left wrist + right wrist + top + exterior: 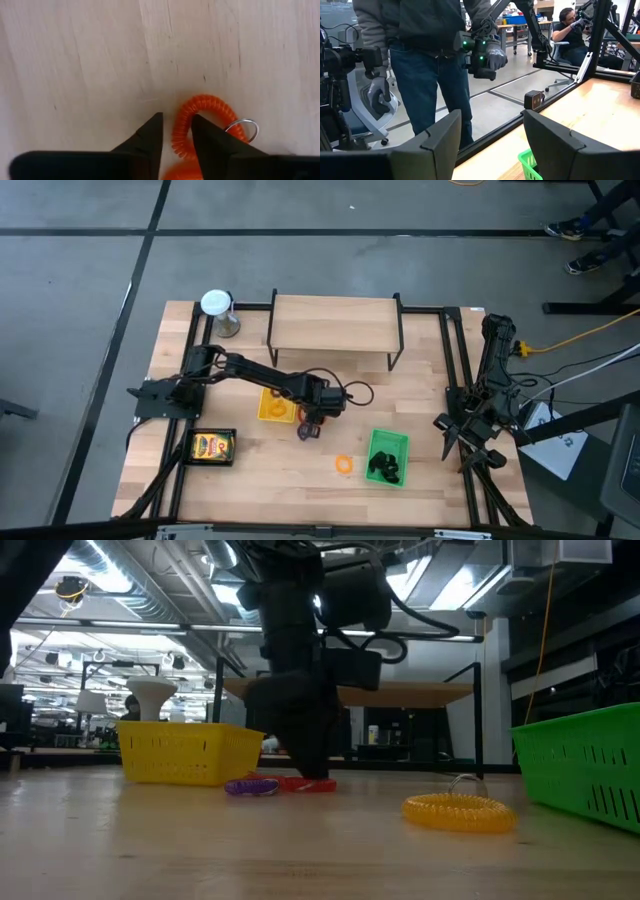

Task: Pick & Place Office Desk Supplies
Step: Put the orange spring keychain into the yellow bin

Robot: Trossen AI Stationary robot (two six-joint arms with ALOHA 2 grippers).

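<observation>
While the right gripper [490, 140] just sits parked at the table's right edge with its fingers spread wide on nothing, the left gripper [176, 131] is down on the wood just beside the yellow tray [276, 406]. Its two fingertips straddle one side of the orange ring [197, 120], the coil sitting between them, not clearly squeezed yet. A purple ring [251, 786] lies right next to it, and a yellow ring [459, 810] sits near the green tray [388, 456].
</observation>
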